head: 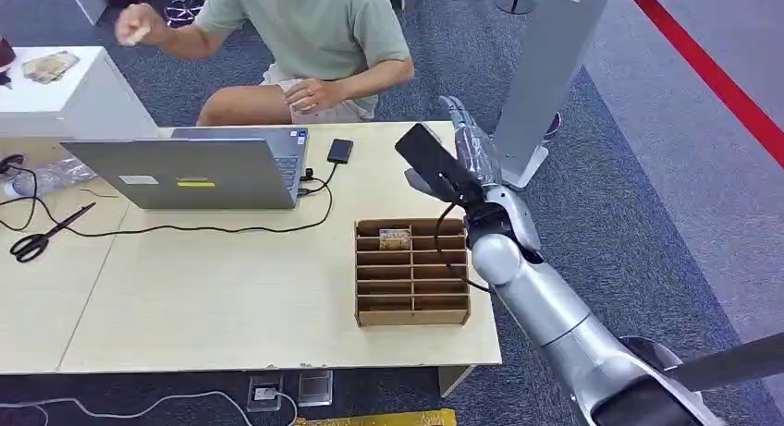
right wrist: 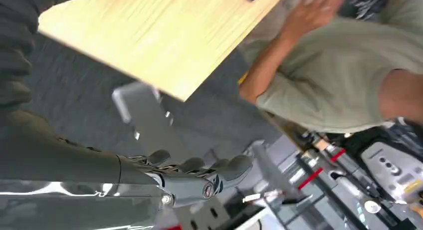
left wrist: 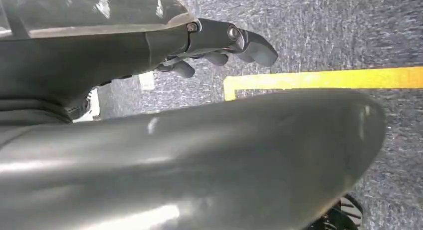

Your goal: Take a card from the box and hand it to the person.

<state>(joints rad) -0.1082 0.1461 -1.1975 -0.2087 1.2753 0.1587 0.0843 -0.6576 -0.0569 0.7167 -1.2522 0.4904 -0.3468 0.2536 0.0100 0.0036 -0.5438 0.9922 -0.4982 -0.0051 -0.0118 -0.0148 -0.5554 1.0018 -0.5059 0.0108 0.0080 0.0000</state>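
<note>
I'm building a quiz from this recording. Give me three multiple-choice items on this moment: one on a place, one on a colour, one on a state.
1. Where in the wooden box does the card sit?
A. far row
B. middle row
C. nearest row

2. What colour is the person's shirt?
A. red
B. pale green
C. black

3. How is the right hand?
A. holding a card
B. holding the scissors
C. open, holding nothing

Key: 1 A, the card lies in the row nearest the laptop; 2 B, the shirt reads pale green; 3 C, its fingers are spread and bare.
</note>
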